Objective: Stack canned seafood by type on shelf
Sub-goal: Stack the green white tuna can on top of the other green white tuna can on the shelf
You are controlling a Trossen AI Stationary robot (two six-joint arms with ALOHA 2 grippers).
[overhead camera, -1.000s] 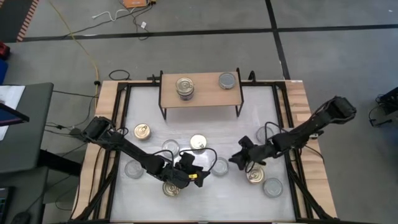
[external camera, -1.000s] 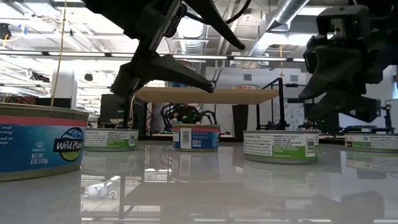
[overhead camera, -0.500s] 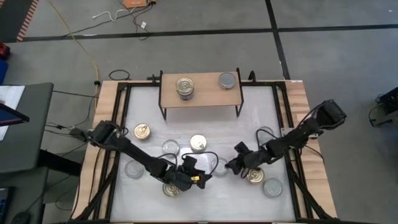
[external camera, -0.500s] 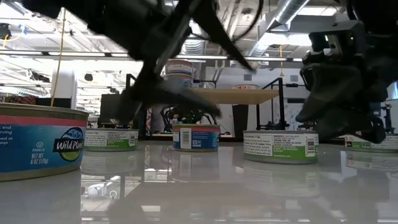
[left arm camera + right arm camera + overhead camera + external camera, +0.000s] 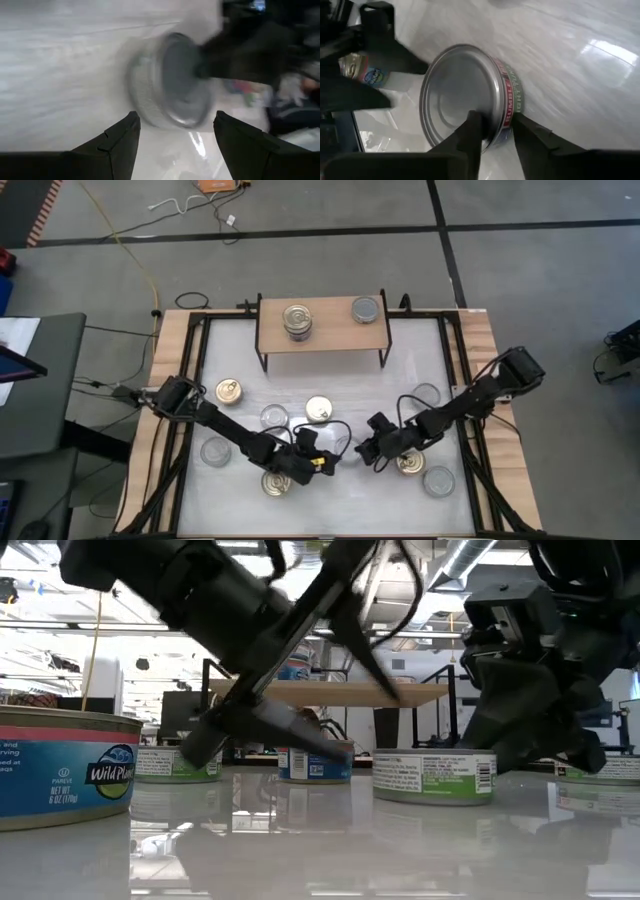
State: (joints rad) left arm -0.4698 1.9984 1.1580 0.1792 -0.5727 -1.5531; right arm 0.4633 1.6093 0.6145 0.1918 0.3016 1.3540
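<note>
A silver-lidded can of seafood stands on the white table between my two grippers. My right gripper has come at it from the right and is shut on its edge. My left gripper hovers open just to the can's left, one finger above the other, and touches nothing. The shelf at the far side carries a stack of gold-lidded cans and one silver-lidded can. My right gripper pinches the can's rim on the side toward the table's right. One finger lies on the recessed lid and the other on the outside of the labelled wall. The fingers slant down from the right. The can rests on its bottom.
Loose cans lie around on the table: gold-lidded ones and silver-lidded ones. A large blue-labelled can stands close to the low camera.
My right gripper has moved toward the table's left and near edge, and down onto the can's rim. The can has slid a little toward the table's left. My left gripper has sunk toward the table and rolled, staying open.
</note>
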